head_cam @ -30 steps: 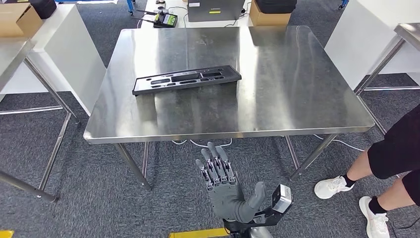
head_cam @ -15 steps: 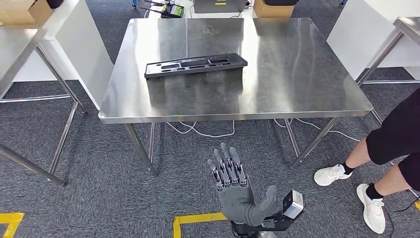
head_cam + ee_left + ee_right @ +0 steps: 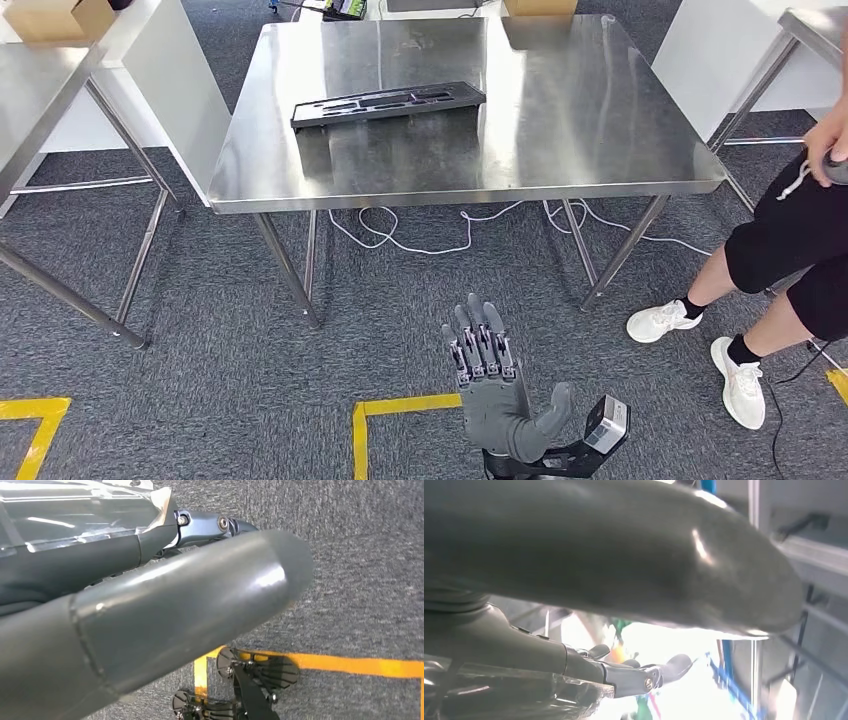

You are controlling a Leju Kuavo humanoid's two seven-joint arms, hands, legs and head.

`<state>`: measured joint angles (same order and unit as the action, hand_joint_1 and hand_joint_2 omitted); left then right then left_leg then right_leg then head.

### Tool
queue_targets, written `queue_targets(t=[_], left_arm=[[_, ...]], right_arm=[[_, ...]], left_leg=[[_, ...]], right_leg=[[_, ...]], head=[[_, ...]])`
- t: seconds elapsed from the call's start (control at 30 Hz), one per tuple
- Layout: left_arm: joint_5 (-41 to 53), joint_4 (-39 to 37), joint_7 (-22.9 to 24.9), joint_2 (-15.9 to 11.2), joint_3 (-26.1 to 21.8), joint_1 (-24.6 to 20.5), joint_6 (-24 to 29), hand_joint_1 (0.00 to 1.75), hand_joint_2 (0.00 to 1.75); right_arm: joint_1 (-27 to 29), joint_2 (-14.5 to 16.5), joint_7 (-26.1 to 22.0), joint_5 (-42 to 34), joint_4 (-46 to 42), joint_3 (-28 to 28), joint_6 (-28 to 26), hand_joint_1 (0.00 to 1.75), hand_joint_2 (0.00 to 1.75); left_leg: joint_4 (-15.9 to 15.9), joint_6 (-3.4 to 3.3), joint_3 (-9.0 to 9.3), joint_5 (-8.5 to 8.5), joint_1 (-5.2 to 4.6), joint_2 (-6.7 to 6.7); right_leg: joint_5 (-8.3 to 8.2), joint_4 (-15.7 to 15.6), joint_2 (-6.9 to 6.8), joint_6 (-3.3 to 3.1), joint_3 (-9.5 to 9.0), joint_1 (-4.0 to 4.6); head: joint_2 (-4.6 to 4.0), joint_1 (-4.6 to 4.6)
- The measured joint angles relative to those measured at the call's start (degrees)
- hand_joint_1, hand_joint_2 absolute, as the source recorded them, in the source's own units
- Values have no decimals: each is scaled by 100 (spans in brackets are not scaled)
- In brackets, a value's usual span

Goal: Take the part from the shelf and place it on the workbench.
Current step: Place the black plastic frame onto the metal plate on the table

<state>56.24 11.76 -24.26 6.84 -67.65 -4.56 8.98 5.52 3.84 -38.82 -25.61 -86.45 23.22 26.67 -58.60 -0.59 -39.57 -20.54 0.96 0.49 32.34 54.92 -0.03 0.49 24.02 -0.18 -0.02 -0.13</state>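
Nearest the camera, the right hand [image 3: 492, 385] hovers palm-up over grey carpet with its fingers extended and apart, holding nothing, above a yellow floor line [image 3: 405, 405]. The left hand's thumb [image 3: 165, 615] looms large in its wrist view, and that hand's fingers are open. Farther off, the black part [image 3: 388, 103] lies flat on the steel workbench [image 3: 560, 140]. A person [image 3: 790, 250] stands right.

The workbench [image 3: 560, 120] is glossy brushed metal, the part [image 3: 388, 103] matt black plastic, the floor [image 3: 200, 400] rough grey carpet.
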Motion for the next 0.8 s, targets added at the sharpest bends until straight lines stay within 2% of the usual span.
queue_targets(t=[0.03,0.07,0.1,0.13,0.17,0.2,0.23,0.27,0.3,0.37,0.4,0.43,0.5,0.53,0.57,0.63,0.67,0.7,0.73,0.77,0.8], left_arm=[[12,-1,-5,-3,8,11,1,0,0],[27,-1,-9,-5,13,18,1,0,0],[47,-2,-12,-4,16,23,2,0,0],[64,-2,-13,-2,17,27,4,0,0],[79,-2,-14,-2,18,27,8,0,0],[91,-2,-14,-2,18,27,14,0,0],[101,-2,-14,-2,18,26,20,0,0],[116,-2,-14,-1,19,25,24,0,0],[132,-2,-14,-2,19,22,26,0,0],[177,-2,-24,-4,21,11,26,0,0],[191,-2,-31,-5,21,6,24,0,0],[205,-2,-37,-5,22,5,22,0,0],[217,-6,-36,0,22,6,22,0,0],[231,-8,-33,1,22,2,31,0,0],[245,-10,-29,3,22,-3,42,0,0],[278,-11,-27,3,21,-10,62,0,0],[291,-11,-26,3,21,-9,64,0,0],[303,-11,-25,3,21,-8,66,0,0],[312,-11,-23,3,22,-8,66,0,0],[316,-12,-22,3,22,-8,64,0,0],[313,-12,-22,2,21,-11,62,0,0]], right_arm=[[16,3,28,74,32,-59,-196,0,0],[19,10,69,148,108,-123,-413,0,0],[14,17,121,221,235,-193,-648,0,0],[-2,23,185,310,437,-277,-921,0,0],[-34,29,264,411,717,-366,-1212,0,0],[-98,33,350,526,1064,-455,-1508,0,0],[-205,41,461,669,1537,-551,-1828,0,0],[-344,54,577,816,2063,-632,-2116,0,0],[-492,69,724,973,2636,-696,-2386,0,0],[-727,111,1094,1294,3797,-759,-2859,0,0],[-798,139,1283,1435,4323,-765,-3051,0,0],[-841,175,1467,1569,4791,-761,-3206,0,0],[-890,227,1893,1933,5538,-699,-3471,0,0],[-900,241,2181,2221,5836,-617,-3618,0,0],[-907,243,2498,2578,6093,-489,-3773,0,0],[-896,233,3165,3334,6511,-109,-3955,0,0],[-884,219,3501,3632,6679,110,-3924,0,0],[-872,198,3838,3828,6834,329,-3797,0,0],[-872,172,4136,3926,6967,522,-3619,0,0],[-885,143,4406,3936,7072,666,-3395,0,0],[-909,113,4633,3902,7160,775,-3162,0,0]], left_leg=[[-128,25,-42,-213,11,-13],[-362,45,-96,-526,22,-25],[-699,63,-145,-876,21,-30],[-1076,75,-183,-1122,22,-34],[-1400,78,-194,-1205,22,-36],[-1606,69,-153,-1139,21,-36],[-1618,45,-29,-962,18,-37],[-1436,13,184,-789,11,-41],[-1101,-29,466,-710,-1,-50],[-315,-98,1018,-816,-37,-70],[-71,-126,1164,-897,-62,-78],[64,-150,1221,-925,-84,-81],[217,-212,1197,-865,-71,-72],[289,-250,1162,-814,-55,-61],[347,-278,1112,-756,-38,-49],[343,-300,957,-628,-44,-29],[340,-291,880,-566,-45,-19],[334,-277,801,-506,-43,-7],[324,-258,718,-447,-37,8],[305,-232,632,-392,-28,22],[274,-198,551,-342,-21,32]], right_leg=[[-69,-5,-11,-72,62,-18],[-142,-4,-23,-131,131,-30],[-213,-2,-33,-167,207,-11],[-283,3,-45,-187,284,9],[-351,12,-56,-190,358,31],[-416,25,-65,-190,439,52],[-478,48,-68,-181,527,69],[-531,76,-65,-169,610,80],[-574,107,-60,-153,687,86],[-640,161,-72,-101,781,103],[-673,173,-88,-62,807,100],[-713,179,-103,-21,827,99],[-708,236,-95,44,907,103],[-586,356,-74,41,985,111],[-384,567,-50,22,1082,108],[79,1223,-20,-9,1267,57],[192,1538,-17,20,1309,24],[189,1740,-17,83,1297,-7],[77,1764,-18,174,1206,-39],[-81,1592,-19,268,1025,-71],[-206,1256,-20,342,765,-107]], head=[[0,-10],[0,-22],[0,-37],[-1,-45],[-1,-49],[-1,-50],[-1,-50],[-1,-50],[-1,-51],[-1,-46],[-1,-42],[-1,-40],[-1,-39],[-1,-22],[-1,0],[-1,37],[-1,42],[-1,44],[-1,48],[-1,50],[-1,52]])
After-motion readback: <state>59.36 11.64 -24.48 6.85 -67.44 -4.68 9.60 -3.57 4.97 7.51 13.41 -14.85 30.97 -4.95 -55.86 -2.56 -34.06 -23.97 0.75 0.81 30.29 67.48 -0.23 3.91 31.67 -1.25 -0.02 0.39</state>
